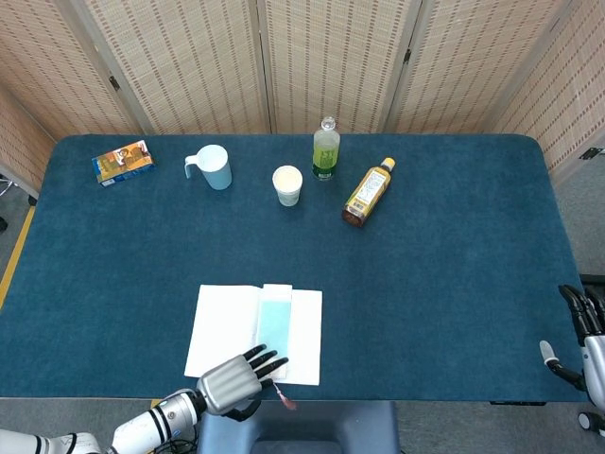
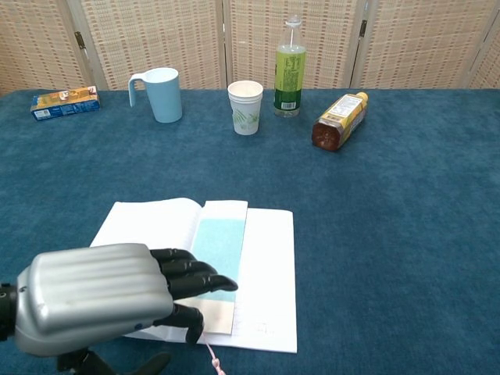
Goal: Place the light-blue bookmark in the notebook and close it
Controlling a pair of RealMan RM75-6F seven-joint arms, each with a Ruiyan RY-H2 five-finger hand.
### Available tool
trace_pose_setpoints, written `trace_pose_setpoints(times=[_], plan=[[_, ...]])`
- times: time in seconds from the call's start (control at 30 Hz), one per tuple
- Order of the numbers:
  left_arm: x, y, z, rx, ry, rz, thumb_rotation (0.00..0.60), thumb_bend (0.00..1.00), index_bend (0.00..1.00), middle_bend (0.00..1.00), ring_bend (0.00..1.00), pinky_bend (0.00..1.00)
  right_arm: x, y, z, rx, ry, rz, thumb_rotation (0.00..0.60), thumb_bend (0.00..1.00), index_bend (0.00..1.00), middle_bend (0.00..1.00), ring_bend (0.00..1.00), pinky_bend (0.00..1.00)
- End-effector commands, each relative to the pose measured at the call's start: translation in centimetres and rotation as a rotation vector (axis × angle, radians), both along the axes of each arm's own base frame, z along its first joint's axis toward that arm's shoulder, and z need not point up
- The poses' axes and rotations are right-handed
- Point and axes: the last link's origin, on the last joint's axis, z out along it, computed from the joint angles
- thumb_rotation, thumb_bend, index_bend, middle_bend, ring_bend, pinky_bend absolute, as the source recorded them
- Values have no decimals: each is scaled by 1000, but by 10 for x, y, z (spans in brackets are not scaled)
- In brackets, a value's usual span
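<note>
The white notebook (image 1: 217,326) (image 2: 269,273) lies open near the table's front edge. On the right page beside the spine lies the light-blue bookmark (image 1: 274,323) (image 2: 220,242); its pink cord (image 2: 212,358) trails off the front. My left hand (image 1: 232,382) (image 2: 101,301) is at the notebook's lower edge. Its fingers lie on the bookmark's lower end and its thumb is at the bookmark's bottom edge, pinching it. Beyond the table's right edge hangs my right hand (image 1: 584,345), fingers apart and holding nothing.
Along the far side stand a snack box (image 1: 123,163), a light-blue mug (image 1: 214,167), a paper cup (image 1: 287,184) and a green bottle (image 1: 326,149). A brown bottle (image 1: 368,192) lies on its side. Woven screens close off the back.
</note>
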Motion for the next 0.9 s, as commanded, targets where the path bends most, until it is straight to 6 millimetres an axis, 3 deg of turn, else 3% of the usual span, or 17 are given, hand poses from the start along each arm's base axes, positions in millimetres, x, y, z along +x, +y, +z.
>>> trace_pose_setpoints(times=[0.03,0.2,0.47,0.6,0.9], plan=[[5,11,11,26,-48,29,305,626,335,0,0,126,0,0,0,-1,0,2,600,275,0,99,48,109],[0,29,25,101,-91,74,407,625,301,0,0,126,0,-1,0,2,-1,4,600,275,0,99,48,109],[13,69,27,157,-162,149,405,625,295,0,0,126,1,-3,-1,7,1,11,600,275,0,99,48,109],[25,90,21,162,-184,190,378,626,289,0,0,126,2,-3,-1,8,3,10,600,275,0,99,48,109],[48,131,-3,112,-202,344,235,626,273,0,0,126,2,-5,-1,11,7,1,600,275,0,99,47,109]])
